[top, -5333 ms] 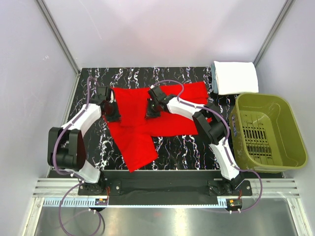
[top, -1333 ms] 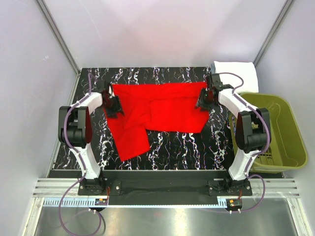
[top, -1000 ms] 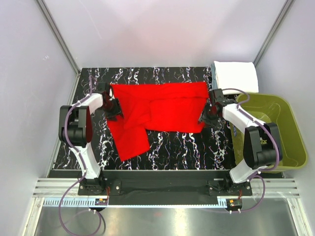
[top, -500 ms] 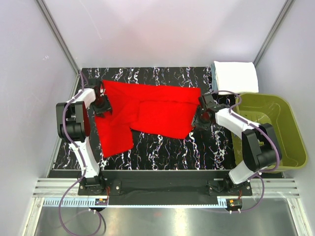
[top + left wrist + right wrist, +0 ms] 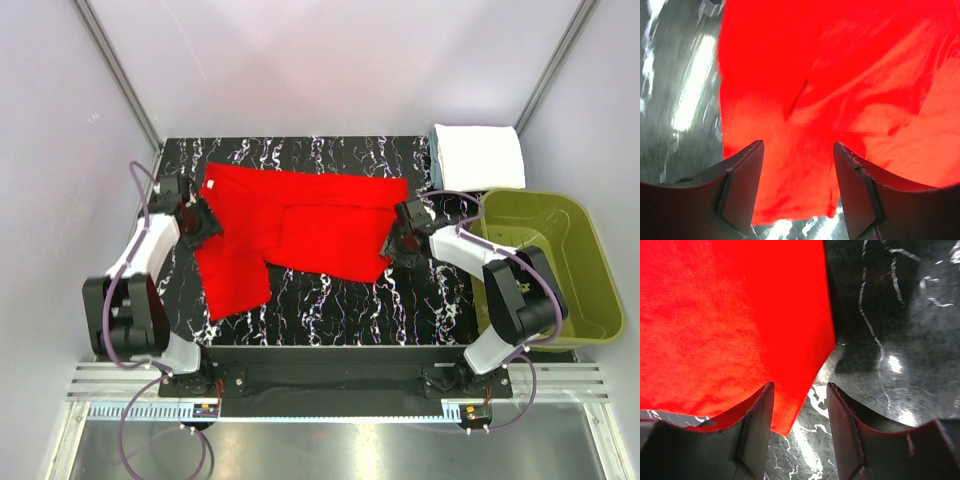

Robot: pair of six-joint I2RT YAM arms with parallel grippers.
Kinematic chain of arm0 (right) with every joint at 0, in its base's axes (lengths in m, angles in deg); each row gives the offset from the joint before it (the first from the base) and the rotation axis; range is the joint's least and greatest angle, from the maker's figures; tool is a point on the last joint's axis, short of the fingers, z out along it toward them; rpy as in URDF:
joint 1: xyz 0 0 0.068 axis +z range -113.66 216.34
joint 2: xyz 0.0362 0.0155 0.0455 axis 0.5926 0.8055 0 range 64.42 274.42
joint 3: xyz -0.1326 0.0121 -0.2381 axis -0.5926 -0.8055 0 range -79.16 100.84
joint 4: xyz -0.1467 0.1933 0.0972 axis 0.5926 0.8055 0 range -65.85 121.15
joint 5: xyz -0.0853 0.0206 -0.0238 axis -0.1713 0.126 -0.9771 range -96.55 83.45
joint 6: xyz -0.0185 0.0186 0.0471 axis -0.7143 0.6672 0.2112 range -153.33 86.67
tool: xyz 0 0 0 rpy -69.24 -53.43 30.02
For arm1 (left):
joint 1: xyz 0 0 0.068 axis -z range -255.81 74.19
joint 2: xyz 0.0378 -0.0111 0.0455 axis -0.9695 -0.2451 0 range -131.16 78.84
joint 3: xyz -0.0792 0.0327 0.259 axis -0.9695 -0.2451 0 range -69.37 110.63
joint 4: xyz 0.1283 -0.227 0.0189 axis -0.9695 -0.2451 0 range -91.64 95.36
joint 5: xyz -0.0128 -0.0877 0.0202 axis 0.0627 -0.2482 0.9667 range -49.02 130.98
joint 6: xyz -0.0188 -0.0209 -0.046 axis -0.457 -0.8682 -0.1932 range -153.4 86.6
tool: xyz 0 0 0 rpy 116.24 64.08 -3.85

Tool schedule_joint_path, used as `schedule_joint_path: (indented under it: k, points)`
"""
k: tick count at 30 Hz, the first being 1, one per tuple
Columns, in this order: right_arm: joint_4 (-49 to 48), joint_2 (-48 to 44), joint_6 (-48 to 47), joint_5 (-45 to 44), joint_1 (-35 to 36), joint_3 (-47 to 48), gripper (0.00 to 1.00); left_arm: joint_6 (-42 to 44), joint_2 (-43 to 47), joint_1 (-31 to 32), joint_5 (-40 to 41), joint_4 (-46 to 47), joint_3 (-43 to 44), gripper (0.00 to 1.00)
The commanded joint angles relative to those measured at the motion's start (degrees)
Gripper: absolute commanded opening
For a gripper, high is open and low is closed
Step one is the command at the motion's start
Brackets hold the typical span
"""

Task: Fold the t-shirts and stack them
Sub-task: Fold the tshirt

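A bright red t-shirt (image 5: pixel 300 220) lies spread across the black marbled table (image 5: pixel 330 300), one part hanging toward the near left. My left gripper (image 5: pixel 199 222) sits at the shirt's left edge, open; in the left wrist view its gripper (image 5: pixel 797 150) hovers over the red t-shirt (image 5: pixel 840 75) with nothing pinched. At the shirt's right near corner my right gripper (image 5: pixel 394 243) is open too. The right wrist view shows that gripper (image 5: pixel 799 390) astride the red t-shirt (image 5: pixel 730 315) corner. A folded white t-shirt (image 5: pixel 480 157) rests at the back right.
An olive-green plastic basket (image 5: pixel 590 270) stands at the right edge, beside the right arm. Grey walls close in the table on the left, back and right. A pale blue cloth edge (image 5: pixel 437 160) shows under the white t-shirt.
Over the last second the red shirt slid left and turned slightly. The left gripper opened wider at the shirt's left edge and its arm swung toward the near side. The right gripper followed leftward.
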Motion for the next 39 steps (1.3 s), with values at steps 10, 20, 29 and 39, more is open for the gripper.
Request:
schedule_joint_path:
  k: [10, 20, 29, 39]
  points:
    - [-5.6, 0.1, 2.0, -1.4, 1.9, -2.7, 0.42, -19.0, 8.0, -2.7, 14.2, -6.0, -12.8, 0.63]
    - [-6.9, 0.0, 1.1, 0.5, 2.0, -2.3, 0.41, -33.3, 22.1, -2.6, 13.9, -9.1, -24.8, 0.54]
    - [-8.4, 0.5, 0.7, 1.7, 2.0, -2.5, 0.40, -35.2, 22.0, -2.5, 12.2, -6.4, -31.6, 0.50]
    - [-9.1, 1.0, 0.9, 1.9, 2.0, -2.6, 0.40, -37.3, 21.7, -0.9, 10.9, -2.2, -35.8, 0.46]
